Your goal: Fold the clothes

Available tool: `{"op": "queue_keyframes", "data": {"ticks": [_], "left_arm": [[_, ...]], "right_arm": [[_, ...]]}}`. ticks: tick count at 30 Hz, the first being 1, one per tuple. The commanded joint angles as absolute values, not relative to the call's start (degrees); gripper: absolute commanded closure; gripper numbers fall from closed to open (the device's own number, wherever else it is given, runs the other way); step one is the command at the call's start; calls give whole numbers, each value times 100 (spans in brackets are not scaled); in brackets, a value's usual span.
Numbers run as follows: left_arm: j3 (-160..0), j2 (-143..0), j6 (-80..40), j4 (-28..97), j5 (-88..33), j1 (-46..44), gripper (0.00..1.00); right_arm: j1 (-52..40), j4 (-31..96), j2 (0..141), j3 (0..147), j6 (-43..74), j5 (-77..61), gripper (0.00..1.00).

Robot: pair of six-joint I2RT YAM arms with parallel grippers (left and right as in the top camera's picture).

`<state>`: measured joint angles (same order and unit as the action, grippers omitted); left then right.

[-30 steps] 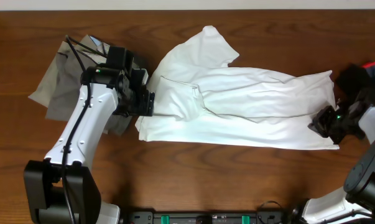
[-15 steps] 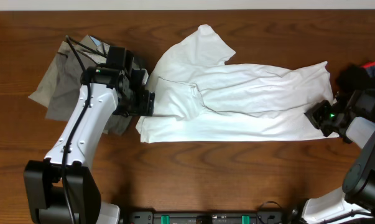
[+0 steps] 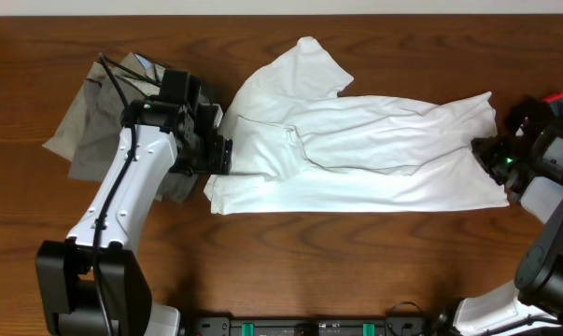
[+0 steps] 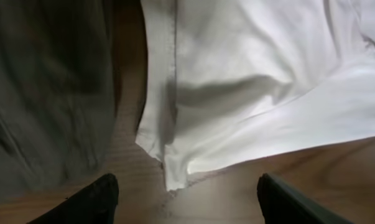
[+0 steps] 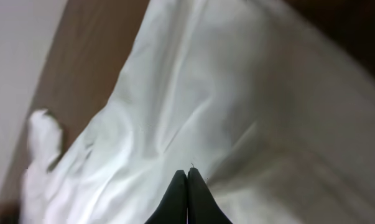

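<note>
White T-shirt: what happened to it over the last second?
The right pincer, shut on the right end of the T-shirt, slid toward the far side of the table, dragging that end along. The left pincer stayed open and still; the grey trousers stayed put.

Left arm (image 3: pixel 122 196) reaching forward, left gripper (image 4: pixel 187 193) jaws wide apart, right arm (image 3: pixel 554 247) angled inward, right gripper (image 5: pixel 188 179) closed tight

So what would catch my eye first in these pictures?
A big white T-shirt sprawls across the middle of the dark wooden table. The right gripper hangs shut and empty over its right edge, while the left gripper hangs open over its left corner, beside grey-khaki trousers.
</note>
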<state>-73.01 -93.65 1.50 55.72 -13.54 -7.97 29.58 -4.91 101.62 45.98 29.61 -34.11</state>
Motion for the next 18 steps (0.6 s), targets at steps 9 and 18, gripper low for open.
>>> {"op": "queue_keyframes", "data": {"ticks": [9,18], "left_arm": [[-7358,-9301,307,5411,-1754,-1035,49],[-6694,-9644,333,4703,-1752,-1483,43]], "right_arm": [[2209,1706,10145,4602,1190,-5234,99],[674,2126,10147,4602,808,-3465,95]]}}
